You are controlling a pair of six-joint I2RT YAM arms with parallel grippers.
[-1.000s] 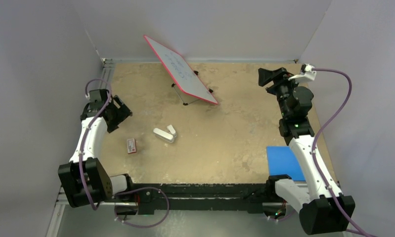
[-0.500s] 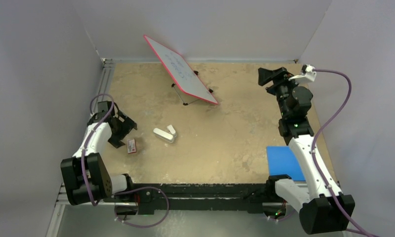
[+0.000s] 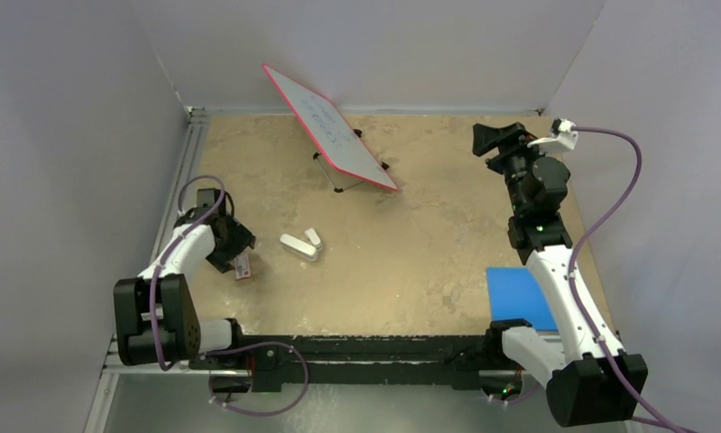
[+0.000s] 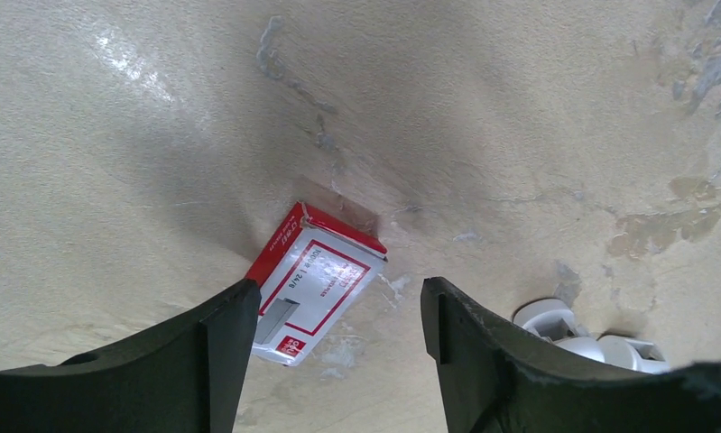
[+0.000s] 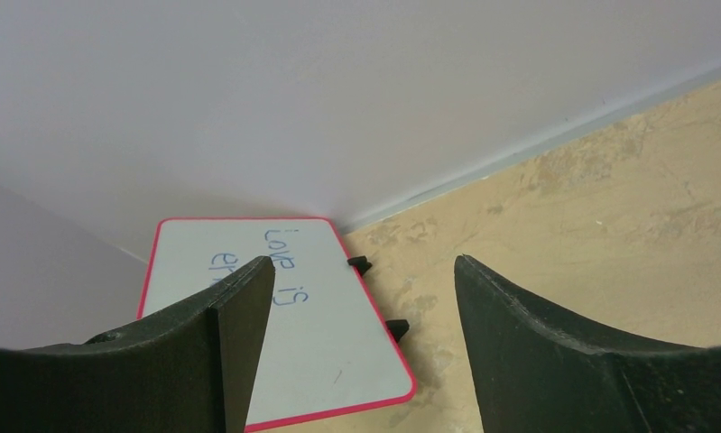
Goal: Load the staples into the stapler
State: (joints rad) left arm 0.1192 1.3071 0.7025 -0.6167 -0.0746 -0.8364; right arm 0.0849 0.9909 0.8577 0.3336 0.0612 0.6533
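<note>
The staples, a small red and white box, lie flat on the tan table left of centre. In the left wrist view the box lies just ahead of my open left gripper, partly behind the left finger. My left gripper hovers right over the box. The white stapler lies a little right of the box; its rounded end shows beside the right finger. My right gripper is open and empty, raised at the far right.
A red-framed whiteboard leans on a stand at the back centre and shows in the right wrist view. A blue pad lies at the near right by the right arm. Grey walls close in the table on three sides.
My left arm has swung right and down from the left wall to just over the staples box. The right arm, the box and the stapler have not moved.
</note>
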